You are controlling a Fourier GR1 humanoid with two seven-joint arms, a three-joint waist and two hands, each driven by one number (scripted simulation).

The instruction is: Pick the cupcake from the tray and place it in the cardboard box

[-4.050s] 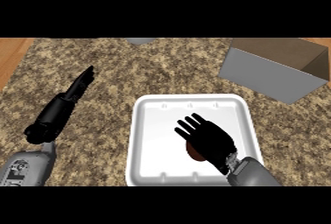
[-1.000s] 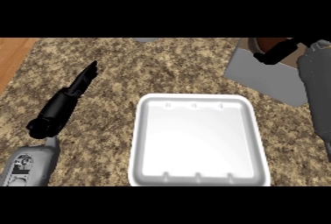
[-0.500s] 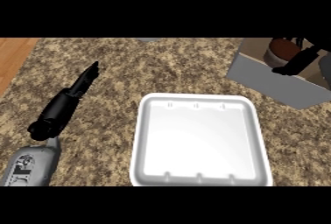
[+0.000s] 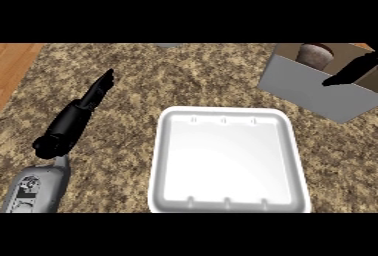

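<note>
The cupcake (image 4: pixel 316 55) sits inside the cardboard box (image 4: pixel 310 92) at the upper right of the head view, a rounded brown and pale shape showing above the box's near wall. The box is angular, with flat grey outer faces and a tan inner rim, and it stands skewed to the counter's edges. The right hand (image 4: pixel 353 71) shows only as a dark, tapering shape over the box's open top, just right of the cupcake; the fingers look straight and hold nothing, with a gap between them and the cupcake.

The tray (image 4: pixel 227 200) is white, smooth and glossy, a rounded rectangle with a raised rim and small notches along its near and far walls. It lies at the centre of the counter (image 4: pixel 184 75), whose surface is a speckled brown and beige stone pattern. A bare strip of counter separates the tray's far right corner from the box.

The left hand (image 4: pixel 92 97) rests at the left, fingers straight and together, pointing away toward the far edge, well apart from the tray. A strip of orange wood (image 4: pixel 15 65) borders the counter at the far left. Open counter lies between the left hand and the tray.
</note>
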